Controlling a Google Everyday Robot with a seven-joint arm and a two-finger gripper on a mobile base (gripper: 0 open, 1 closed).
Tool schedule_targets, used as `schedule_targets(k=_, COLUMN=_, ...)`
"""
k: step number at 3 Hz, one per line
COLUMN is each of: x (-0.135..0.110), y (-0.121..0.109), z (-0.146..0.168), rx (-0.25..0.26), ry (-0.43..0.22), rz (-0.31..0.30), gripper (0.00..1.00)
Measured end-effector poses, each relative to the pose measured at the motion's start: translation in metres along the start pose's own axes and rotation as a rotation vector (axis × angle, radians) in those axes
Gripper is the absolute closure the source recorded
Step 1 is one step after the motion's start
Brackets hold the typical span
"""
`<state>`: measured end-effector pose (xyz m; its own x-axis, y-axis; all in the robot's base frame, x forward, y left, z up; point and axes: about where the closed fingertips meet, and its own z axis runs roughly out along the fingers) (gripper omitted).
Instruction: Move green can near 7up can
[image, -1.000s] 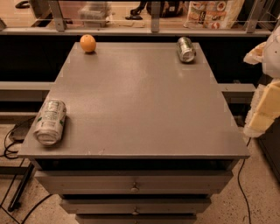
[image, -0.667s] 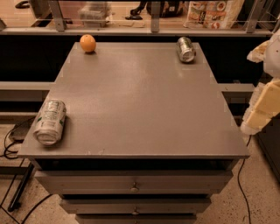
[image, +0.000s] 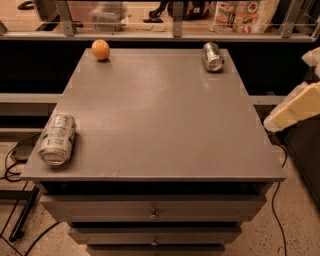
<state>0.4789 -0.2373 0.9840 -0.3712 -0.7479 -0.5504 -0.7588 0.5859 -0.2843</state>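
The green can (image: 212, 56), dark and shiny with silver ends, lies on its side at the back right corner of the grey table (image: 165, 115). The 7up can (image: 57, 138), pale whitish-silver with green print, lies on its side at the front left edge. My gripper (image: 292, 110) shows as a pale cream shape at the right edge of the view. It is beside the table's right side, off the tabletop, and well in front of the green can. It holds nothing that I can see.
An orange (image: 100, 49) sits at the back left of the table. A shelf rail with packages (image: 240, 15) runs behind the table. Drawers (image: 152, 212) are below the front edge. Cables (image: 15, 160) lie on the floor at the left.
The gripper has tilted flatter, and its tip has moved a little left toward the table's right edge. The cans and the orange have not moved.
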Motion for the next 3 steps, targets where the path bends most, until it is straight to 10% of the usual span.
schedule_targets(k=1, x=-0.0168, y=-0.0420, z=0.0049, rx=0.098, ry=-0.133, rz=0.083, gripper=0.00)
schedule_targets(k=3, x=-0.0251, y=-0.0419, z=0.0145, rx=0.106, ry=-0.149, rz=0.110, gripper=0.00)
